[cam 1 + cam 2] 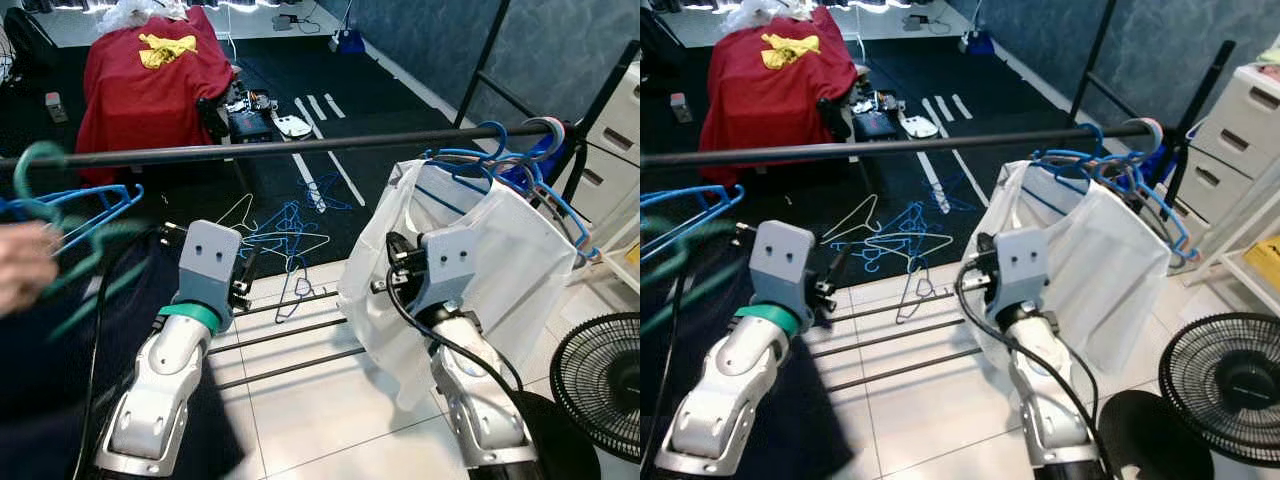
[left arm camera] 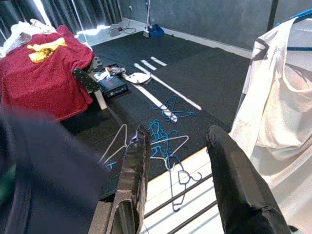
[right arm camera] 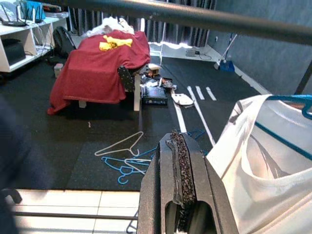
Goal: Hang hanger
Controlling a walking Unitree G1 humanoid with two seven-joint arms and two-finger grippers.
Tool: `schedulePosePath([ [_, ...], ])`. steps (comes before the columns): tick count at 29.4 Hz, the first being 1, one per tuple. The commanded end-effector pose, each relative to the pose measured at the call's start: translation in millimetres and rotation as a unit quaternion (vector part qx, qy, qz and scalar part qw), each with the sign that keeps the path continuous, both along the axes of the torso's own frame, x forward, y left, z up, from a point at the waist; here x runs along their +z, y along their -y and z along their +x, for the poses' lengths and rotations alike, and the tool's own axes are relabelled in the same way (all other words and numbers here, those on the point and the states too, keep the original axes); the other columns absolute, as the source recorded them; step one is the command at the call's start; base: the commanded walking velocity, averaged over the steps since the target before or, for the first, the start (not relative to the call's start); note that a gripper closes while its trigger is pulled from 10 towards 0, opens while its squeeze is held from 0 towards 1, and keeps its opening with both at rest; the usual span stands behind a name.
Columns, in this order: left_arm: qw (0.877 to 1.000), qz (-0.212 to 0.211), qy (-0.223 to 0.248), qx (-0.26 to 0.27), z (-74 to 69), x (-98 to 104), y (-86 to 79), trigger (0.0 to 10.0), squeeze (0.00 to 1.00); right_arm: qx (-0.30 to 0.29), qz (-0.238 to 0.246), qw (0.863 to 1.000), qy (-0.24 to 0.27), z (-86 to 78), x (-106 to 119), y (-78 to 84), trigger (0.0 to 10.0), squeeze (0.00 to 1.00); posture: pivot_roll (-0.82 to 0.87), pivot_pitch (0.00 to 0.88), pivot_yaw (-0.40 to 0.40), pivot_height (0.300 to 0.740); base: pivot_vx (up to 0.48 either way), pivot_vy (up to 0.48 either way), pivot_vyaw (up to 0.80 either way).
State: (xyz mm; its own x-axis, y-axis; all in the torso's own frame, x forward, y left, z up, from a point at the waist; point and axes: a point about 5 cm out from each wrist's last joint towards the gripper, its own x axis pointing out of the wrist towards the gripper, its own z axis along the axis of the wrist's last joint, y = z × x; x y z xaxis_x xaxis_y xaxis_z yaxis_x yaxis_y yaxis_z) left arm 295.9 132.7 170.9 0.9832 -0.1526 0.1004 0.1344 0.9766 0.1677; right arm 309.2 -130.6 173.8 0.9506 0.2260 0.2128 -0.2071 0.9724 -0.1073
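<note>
Starting far left, a person's hand (image 1: 22, 265) holds a green hanger under the rail (image 1: 300, 146). Your left claw (image 2: 178, 183) sits spread wide, empty. Your right claw (image 3: 181, 187) is pressed closed beside the white shirt (image 1: 480, 260) hanging on the rail.

We're seeing a matt black metal clothes rail (image 1: 300, 146), thin glossy blue plastic hangers (image 1: 500, 160), a soft white cloth top (image 1: 500, 270), a red cloth cover (image 1: 150, 85), glossy pale floor tiles (image 1: 320, 400) and rough-padded black gripper fingers (image 3: 183, 170).
</note>
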Motion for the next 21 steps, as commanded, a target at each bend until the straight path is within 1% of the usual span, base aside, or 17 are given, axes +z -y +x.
schedulePosePath([
  [1,1.0,0.006,0.001,0.001,-0.2,0,1.2,10.0,0.0,0.0,0.003,1.0,-0.005,1.0,-4,1.4,10.0,0.0,0.01,0.012,0.021,0.74,0.0,0.0,0.0],
  [9,1.0,0.006,-0.002,-0.004,-2.6,0,2.8,10.0,0.0,-0.005,0.005,1.0,-0.003,1.2,-3,2.1,10.0,0.0,0.0,0.021,0.028,0.74,0.0,0.0,0.0],
  [13,1.0,0.004,0.0,-0.01,0.0,2,4.3,10.0,0.0,-0.012,0.003,1.0,-0.003,-1.8,-3,5.7,10.0,0.0,-0.02,0.023,0.042,0.74,0.0,0.0,0.0],
  [14,1.0,0.003,0.004,-0.016,2.9,5,6.9,10.0,0.0,-0.019,0.001,1.0,-0.003,-2.8,-3,9.4,10.0,0.0,-0.03,0.03,0.045,0.74,0.0,0.0,0.0],
  [17,1.0,0.003,0.004,-0.016,2.9,5,6.9,10.0,0.0,-0.019,0.001,1.0,-0.003,-2.8,-3,9.4,10.0,0.0,-0.03,0.03,0.045,0.74,0.0,0.0,0.0],
  [19,1.0,0.0,0.01,-0.022,7.0,10,10.6,10.0,0.0,-0.026,-0.004,1.0,-0.004,-4.0,-3,15.0,10.0,0.0,-0.03,0.037,0.038,0.74,0.0,0.0,0.0],
  [21,1.0,-0.001,0.012,-0.022,7.6,10,11.3,10.0,0.0,-0.026,-0.006,1.0,-0.005,-4.2,-4,16.2,10.0,0.0,-0.02,0.036,0.035,0.74,0.0,0.0,0.0],
])
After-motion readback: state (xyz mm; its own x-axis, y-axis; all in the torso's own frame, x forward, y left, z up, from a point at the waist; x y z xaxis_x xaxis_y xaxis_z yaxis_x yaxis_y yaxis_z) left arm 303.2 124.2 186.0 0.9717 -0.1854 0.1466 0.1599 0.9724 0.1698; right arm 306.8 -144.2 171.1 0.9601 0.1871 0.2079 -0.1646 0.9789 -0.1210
